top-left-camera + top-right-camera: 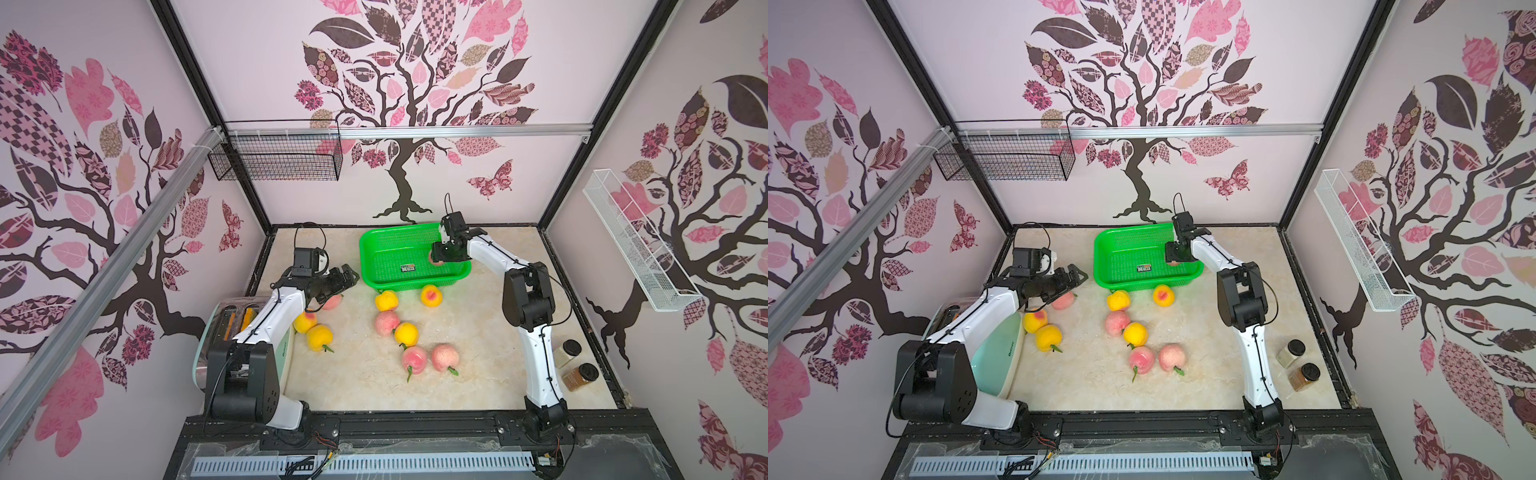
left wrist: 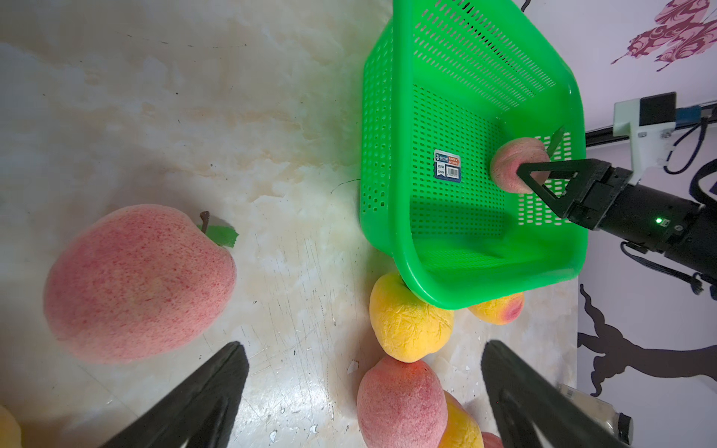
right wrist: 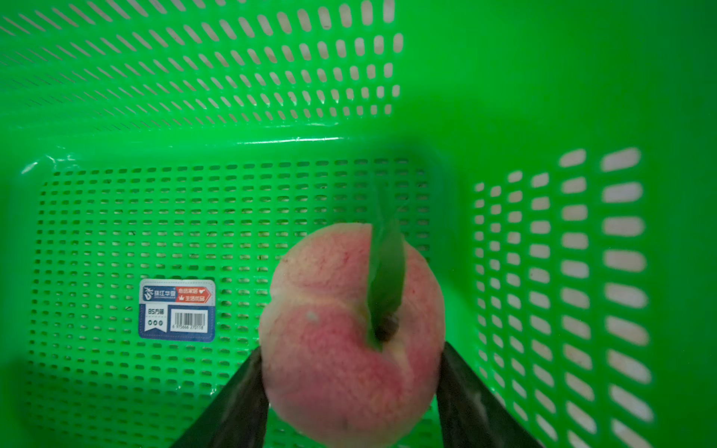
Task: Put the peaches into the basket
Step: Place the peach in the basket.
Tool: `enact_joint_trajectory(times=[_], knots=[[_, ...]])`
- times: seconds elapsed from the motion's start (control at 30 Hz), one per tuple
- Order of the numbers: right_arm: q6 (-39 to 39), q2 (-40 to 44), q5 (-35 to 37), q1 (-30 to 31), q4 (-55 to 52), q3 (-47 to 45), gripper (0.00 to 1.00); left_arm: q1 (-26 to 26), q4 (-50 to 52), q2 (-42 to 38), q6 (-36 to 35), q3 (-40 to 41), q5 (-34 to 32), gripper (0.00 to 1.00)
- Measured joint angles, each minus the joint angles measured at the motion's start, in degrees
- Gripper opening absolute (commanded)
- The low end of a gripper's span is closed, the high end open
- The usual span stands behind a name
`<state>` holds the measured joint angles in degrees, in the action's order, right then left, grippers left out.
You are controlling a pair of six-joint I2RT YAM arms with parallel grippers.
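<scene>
Top views: right end effector (image 1: 439, 258) over bright green perforated plastic basket (image 1: 374, 245), clamped on pink-blushed round toy peach (image 1: 435, 262); 9 more peaches (image 1: 406, 334) loose on marble tabletop (image 1: 353, 386). Left wrist: left end effector (image 2: 362, 349) wide, empty. Right wrist: held peach inside basket, between both fingers (image 3: 240, 407).

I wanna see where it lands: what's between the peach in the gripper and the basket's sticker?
Only bare floor of the basket, shown in the right wrist view between peach and sticker.
</scene>
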<state>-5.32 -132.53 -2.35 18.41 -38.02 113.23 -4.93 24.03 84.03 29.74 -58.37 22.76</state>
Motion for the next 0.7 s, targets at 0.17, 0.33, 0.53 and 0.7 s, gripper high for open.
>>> enact_joint_trajectory(times=[0.17,0.33,0.53,0.7], knots=[[0.0,-0.1,-0.1,0.0,0.3,0.0,0.68,0.0,-0.1,0.0,0.0,0.0,0.0,0.98],[0.0,-0.1,-0.1,0.0,0.4,0.0,0.7,0.0,-0.2,0.0,0.0,0.0,0.0,0.98],[0.0,-0.1,0.0,0.0,0.4,0.0,0.72,0.0,-0.3,0.0,0.0,0.0,0.0,0.98],[-0.1,-0.1,0.0,0.0,0.4,0.0,0.75,0.0,-0.3,0.0,0.0,0.0,0.0,0.98]])
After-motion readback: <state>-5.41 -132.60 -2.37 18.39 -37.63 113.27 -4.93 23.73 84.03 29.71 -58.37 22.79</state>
